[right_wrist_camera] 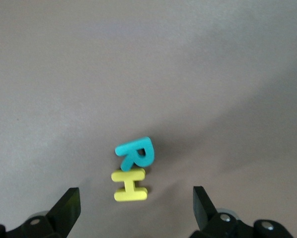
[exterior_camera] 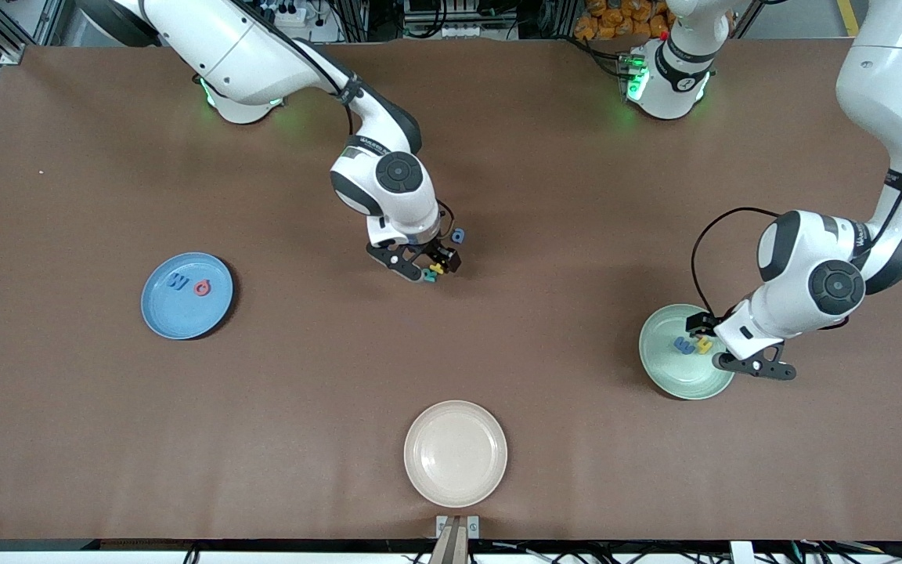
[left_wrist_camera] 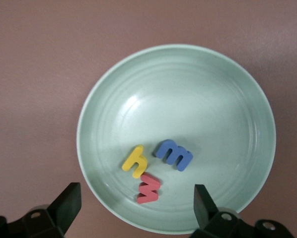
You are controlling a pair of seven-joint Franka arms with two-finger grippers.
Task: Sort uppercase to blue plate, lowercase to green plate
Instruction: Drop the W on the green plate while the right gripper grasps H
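Note:
The blue plate (exterior_camera: 177,313) lies toward the right arm's end and holds two uppercase letters, a dark blue W (exterior_camera: 178,281) and a red Q (exterior_camera: 201,288). In the green plate (exterior_camera: 682,377) (left_wrist_camera: 188,89) lie three lowercase letters: a yellow h (left_wrist_camera: 135,161), a blue m (left_wrist_camera: 174,154) and a red one (left_wrist_camera: 149,188). My left gripper (exterior_camera: 725,345) (left_wrist_camera: 137,206) hangs open over that plate's edge, holding nothing. Mid-table, my right gripper (exterior_camera: 421,261) (right_wrist_camera: 136,206) is open above the teal R (right_wrist_camera: 135,152) and yellow H (right_wrist_camera: 130,185), which touch. A blue lowercase a (exterior_camera: 458,235) lies beside it.
A cream plate (exterior_camera: 456,486) sits near the table's front edge, nearer to the front camera than the loose letters. Brown table surface stretches between the three plates.

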